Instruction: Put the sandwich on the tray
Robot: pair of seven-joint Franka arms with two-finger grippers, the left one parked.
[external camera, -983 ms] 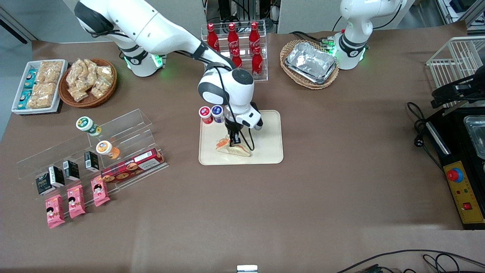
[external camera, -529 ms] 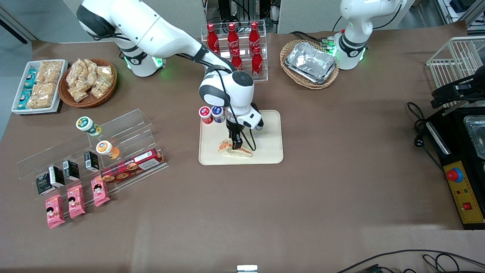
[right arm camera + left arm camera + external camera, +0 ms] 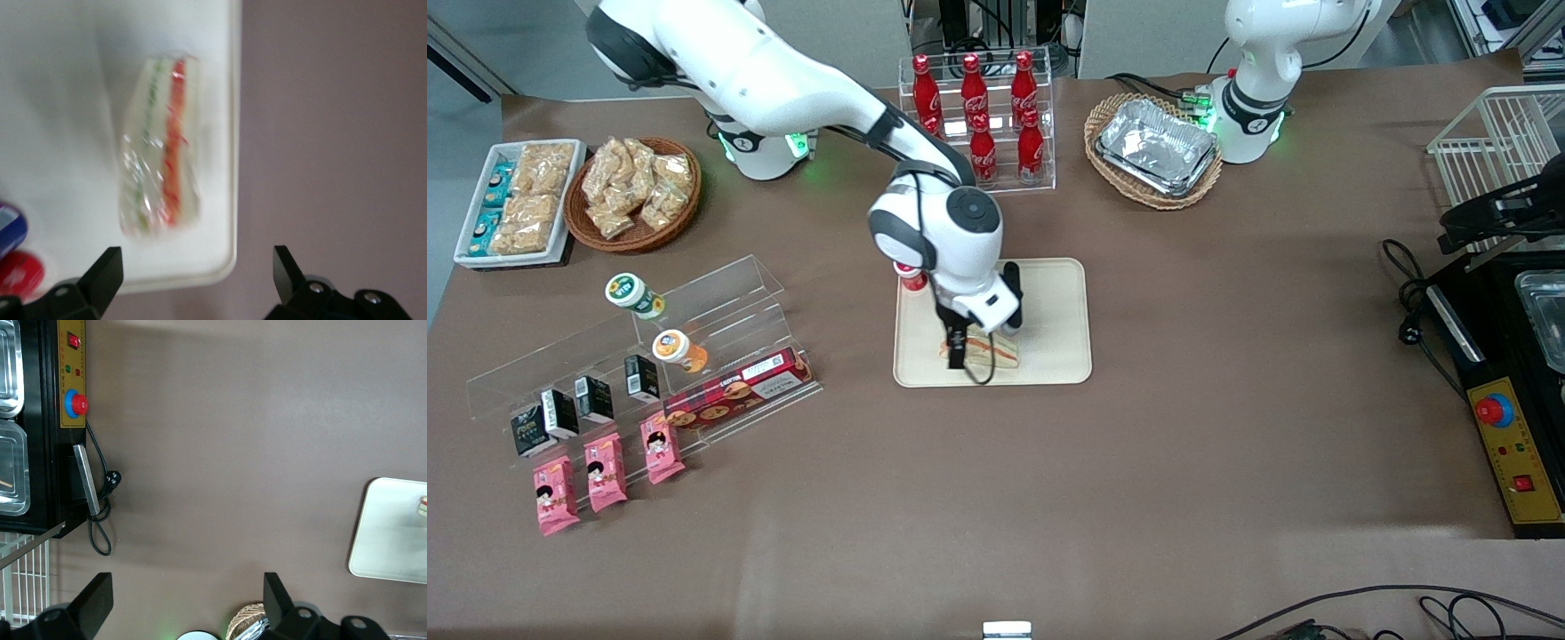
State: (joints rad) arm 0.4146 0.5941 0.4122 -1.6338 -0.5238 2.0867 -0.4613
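With the sandwich point(image 3: 989, 348) lying on the tray point(image 3: 1060, 311) and your pincer point(image 3: 958, 354) spread empty (just above it), lift straight up.

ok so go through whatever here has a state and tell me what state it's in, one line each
sandwich: lying flat on the tray, still wrapped, not gripped
tray: flat on the table, holding the sandwich and two small cups at one corner
end effector: open, above the tray beside the sandwich, holding nothing
foil trays: stacked in a wicker basket
cola bottles: upright in a clear rack, capped
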